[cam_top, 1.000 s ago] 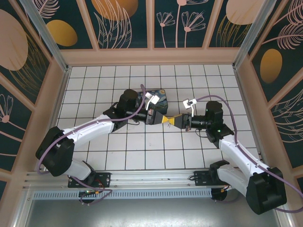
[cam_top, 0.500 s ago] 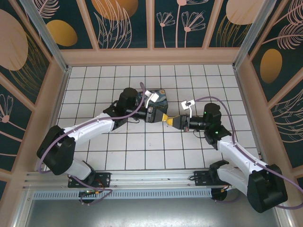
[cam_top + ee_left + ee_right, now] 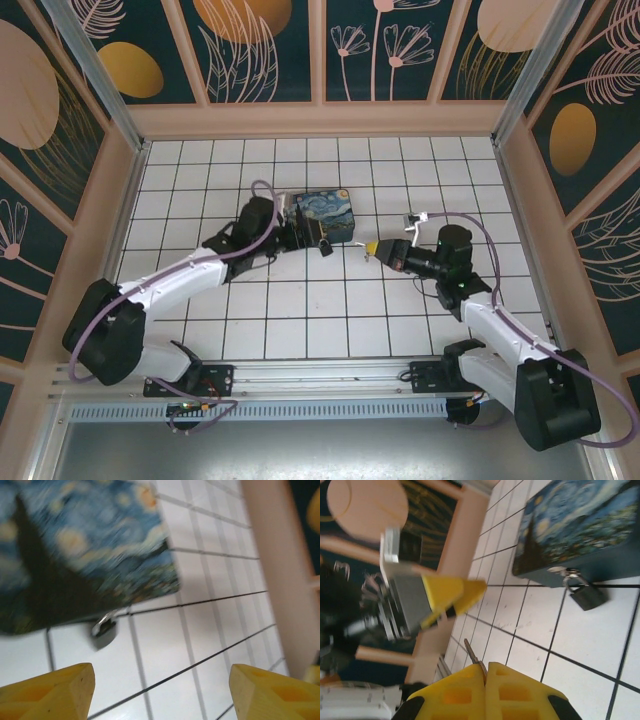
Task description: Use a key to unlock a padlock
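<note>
Padlock, small, hard, smooth and likely to skid if nudged, lies against the front wall of the Starry Night tin, so the left gripper, jaws apart, should pinch its dark body, with the right gripper clamped on the thin, stiff key near that tin.

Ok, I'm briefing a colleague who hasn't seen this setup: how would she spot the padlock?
Find the blue-and-yellow painted tin mid-table on the white tiles. The padlock lies against its side wall, shackle at the clasp. It alone is small, dark grey, with a silver loop.
</note>
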`<act>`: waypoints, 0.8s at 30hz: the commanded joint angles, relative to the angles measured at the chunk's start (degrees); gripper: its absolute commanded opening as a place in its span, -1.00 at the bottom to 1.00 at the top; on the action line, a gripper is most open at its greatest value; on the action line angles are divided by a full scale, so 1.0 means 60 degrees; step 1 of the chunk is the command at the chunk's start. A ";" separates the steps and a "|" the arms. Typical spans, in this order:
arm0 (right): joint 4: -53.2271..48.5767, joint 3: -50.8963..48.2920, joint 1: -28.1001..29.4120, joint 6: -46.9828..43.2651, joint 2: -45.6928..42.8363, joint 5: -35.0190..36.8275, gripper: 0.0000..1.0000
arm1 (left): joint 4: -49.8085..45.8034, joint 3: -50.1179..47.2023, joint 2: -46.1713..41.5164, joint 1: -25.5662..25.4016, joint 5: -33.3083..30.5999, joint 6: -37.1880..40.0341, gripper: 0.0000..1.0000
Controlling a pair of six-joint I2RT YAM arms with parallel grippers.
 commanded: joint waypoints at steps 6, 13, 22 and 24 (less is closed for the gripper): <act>-0.0186 -0.0530 0.0044 0.1898 -0.0860 0.3164 -1.00 | -0.0298 0.0453 0.1760 -0.1541 -0.3955 -0.1821 0.51; -0.0264 -0.0503 0.0125 0.1925 -0.0941 0.3169 -1.00 | -0.0879 0.2163 0.3822 -0.1942 -0.4692 -0.1956 0.53; -0.0435 -0.0708 0.0124 0.1804 -0.1266 0.3108 -1.00 | -0.2012 0.3627 0.5298 -0.1998 -0.5412 -0.2378 0.38; -0.0305 -0.0790 0.0123 0.1836 -0.1286 0.3057 -1.00 | -0.2413 0.3980 0.5572 -0.1995 -0.5390 -0.2516 0.35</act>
